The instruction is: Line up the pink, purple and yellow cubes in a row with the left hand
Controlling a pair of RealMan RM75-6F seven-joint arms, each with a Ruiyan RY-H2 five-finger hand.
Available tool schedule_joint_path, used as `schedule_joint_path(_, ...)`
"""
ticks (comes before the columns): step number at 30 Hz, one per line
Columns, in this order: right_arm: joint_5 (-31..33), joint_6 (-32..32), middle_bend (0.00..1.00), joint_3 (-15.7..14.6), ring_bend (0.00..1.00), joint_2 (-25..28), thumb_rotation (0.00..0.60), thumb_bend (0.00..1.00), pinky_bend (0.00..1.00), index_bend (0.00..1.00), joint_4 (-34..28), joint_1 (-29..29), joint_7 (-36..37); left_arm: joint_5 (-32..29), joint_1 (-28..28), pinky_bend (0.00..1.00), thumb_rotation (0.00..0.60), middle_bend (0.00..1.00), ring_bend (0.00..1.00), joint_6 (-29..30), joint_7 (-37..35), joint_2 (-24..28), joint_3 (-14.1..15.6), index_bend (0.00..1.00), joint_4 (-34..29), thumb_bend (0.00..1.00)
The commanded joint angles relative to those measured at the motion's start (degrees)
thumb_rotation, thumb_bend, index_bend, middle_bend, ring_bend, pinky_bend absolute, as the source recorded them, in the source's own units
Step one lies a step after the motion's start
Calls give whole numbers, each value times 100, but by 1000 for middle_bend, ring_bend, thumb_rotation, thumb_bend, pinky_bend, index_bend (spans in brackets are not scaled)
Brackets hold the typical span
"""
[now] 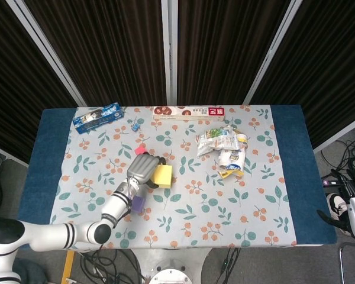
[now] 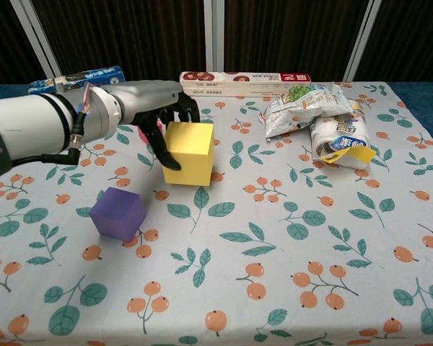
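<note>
The row is not yet made, by my reading; 1 of 3 cubes is in hand. Left to right: the purple cube rests on the tablecloth; the pink cube peeks out behind the left hand, which grips the yellow cube; no containers show; the right hand is off the table.

Bright, even light; sharp focus
</note>
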Motion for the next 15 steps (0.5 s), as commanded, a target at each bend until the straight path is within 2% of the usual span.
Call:
schedule_joint_path(1, 4, 5, 167, -2, 12, -6, 600, 26, 115, 94, 16, -9, 18, -52, -86, 296, 600, 523, 460, 23, 95, -81, 58, 420, 67, 89)
schedule_joint_path(7, 27, 38, 167, 10, 12, -4, 600, 26, 115, 94, 41, -34, 49, -23, -147, 295, 600, 390, 402, 71, 134, -105, 148, 273, 55, 80)
schedule_joint_path(15, 6, 87, 168, 25, 12, -1, 600, 26, 115, 95, 19, -49, 40, 159, -70, 295, 600, 307, 353, 289, 73, 136, 237, 222, -301, 73)
